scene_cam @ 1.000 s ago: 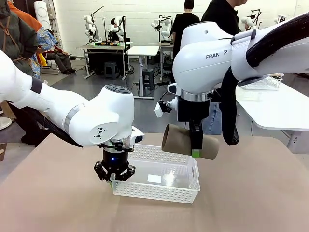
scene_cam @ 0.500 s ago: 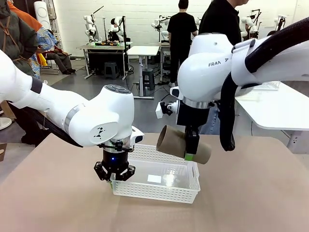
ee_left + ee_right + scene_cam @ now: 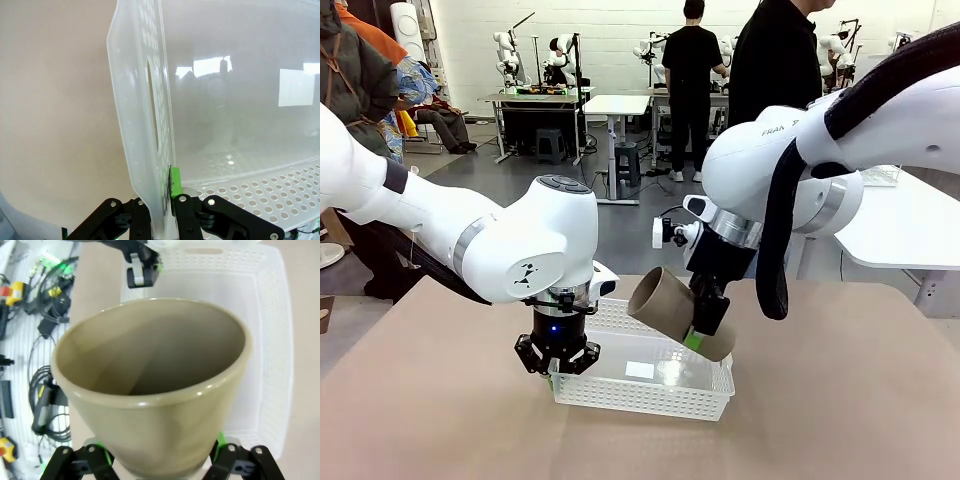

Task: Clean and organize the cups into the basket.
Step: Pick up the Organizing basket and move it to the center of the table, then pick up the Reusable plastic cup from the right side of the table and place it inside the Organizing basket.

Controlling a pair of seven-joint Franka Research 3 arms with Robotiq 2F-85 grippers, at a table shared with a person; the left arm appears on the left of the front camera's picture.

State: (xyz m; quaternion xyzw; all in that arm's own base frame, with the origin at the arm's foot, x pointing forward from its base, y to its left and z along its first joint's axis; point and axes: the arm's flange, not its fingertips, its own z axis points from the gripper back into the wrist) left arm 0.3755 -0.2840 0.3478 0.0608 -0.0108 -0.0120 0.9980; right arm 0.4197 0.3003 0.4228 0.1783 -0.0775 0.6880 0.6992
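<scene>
You have the left gripper (image 3: 557, 362) shut tight on the short wall at the left end of the basket (image 3: 650, 398). In the left wrist view, its 2 fingers (image 3: 176, 181) pinch this wall near the handle cut-out. The basket stands on the brown table (image 3: 840, 400).

The right gripper (image 3: 705, 332) holds 1 tan cup (image 3: 670, 308) by its lower part, with the jaws wide around it. The cup hangs tilted over the right end of the basket, mouth toward the left arm (image 3: 530, 240). You cannot tell if its base touches the rim.

The left arm's thick joint stands close to the cup's mouth side. A person (image 3: 775, 50) stands behind the table, and a white table (image 3: 890, 225) is at the right.
</scene>
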